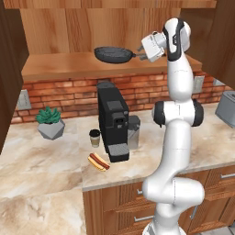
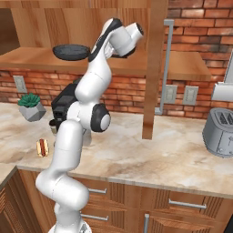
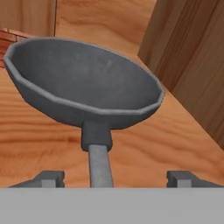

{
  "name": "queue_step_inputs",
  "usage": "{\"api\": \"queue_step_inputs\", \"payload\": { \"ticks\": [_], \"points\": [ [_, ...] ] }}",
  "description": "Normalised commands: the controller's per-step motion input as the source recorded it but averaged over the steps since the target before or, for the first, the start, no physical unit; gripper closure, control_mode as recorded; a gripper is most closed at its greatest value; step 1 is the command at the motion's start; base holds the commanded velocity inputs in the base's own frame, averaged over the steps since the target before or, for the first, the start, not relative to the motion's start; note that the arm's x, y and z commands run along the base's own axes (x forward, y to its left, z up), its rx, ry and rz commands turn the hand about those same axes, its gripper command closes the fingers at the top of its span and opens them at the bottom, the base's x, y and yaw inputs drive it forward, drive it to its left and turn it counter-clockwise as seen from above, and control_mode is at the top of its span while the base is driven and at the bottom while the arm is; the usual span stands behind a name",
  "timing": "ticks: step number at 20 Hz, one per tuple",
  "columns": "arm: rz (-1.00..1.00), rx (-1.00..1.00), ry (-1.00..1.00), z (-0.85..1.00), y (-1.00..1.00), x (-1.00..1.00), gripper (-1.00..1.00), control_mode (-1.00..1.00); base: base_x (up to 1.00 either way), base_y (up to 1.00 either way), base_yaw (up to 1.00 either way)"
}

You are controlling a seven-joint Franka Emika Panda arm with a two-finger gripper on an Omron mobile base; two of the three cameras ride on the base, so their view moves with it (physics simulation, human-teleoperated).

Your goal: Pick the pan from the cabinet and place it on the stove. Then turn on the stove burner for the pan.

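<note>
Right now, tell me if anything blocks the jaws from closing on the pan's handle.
Nothing visible does. In the hand view the pan sits on the cabinet shelf with its handle running straight back between the two fingertips of the gripper, with clear gaps on both sides. The jaws stand wide and do not touch it.

Kitchen — marble counter (image 1: pixel 41 160), brick backsplash (image 1: pixel 69 94), coffee machine (image 1: pixel 113 120), toaster (image 2: pixel 221 132)

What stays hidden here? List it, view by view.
- Hand view: the pan handle's near end is cut off at the bottom, so contact with the gripper is unclear.
- Right base view: the arm covers the pan's handle.
- Left base view: the coffee machine hides the counter behind it.
</note>
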Motion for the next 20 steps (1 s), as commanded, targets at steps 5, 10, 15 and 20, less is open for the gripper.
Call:
{"api": "queue_step_inputs", "payload": {
  "ticks": [5, 10, 15, 20],
  "points": [
    [0.00, -0.06, 0.00, -0.12, 0.06, 0.00, -1.00, -1.00, 0.00, 0.00, 0.00],
    [0.00, -0.07, 0.00, -0.13, 0.17, 0.00, 1.00, -1.00, 0.00, 0.00, 0.00],
    [0.00, -0.03, 0.00, -0.08, 0.09, 0.00, 1.00, -1.00, 0.00, 0.00, 0.00],
    [0.00, -0.01, 0.00, -0.07, 0.07, 0.00, 1.00, -1.00, 0.00, 0.00, 0.00]
  ]
}}
